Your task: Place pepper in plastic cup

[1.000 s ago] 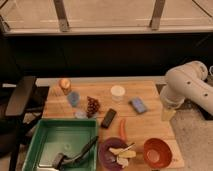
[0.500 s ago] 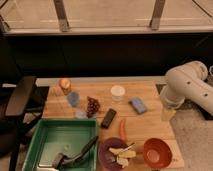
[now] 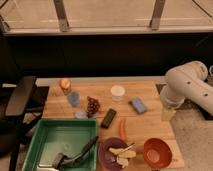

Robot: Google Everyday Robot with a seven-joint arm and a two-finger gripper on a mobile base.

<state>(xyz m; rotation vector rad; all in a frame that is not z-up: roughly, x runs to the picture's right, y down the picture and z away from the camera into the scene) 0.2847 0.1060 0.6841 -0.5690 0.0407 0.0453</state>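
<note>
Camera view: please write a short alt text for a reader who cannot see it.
A red-orange pepper lies on a wooden table, apart from the light-blue plastic cup at the left. The gripper hangs at the table's right edge, under the white arm, far from both. A green bin and grapes sit nearby.

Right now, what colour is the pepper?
Red-orange pepper, in the camera view; gripper under the arm, right.
</note>
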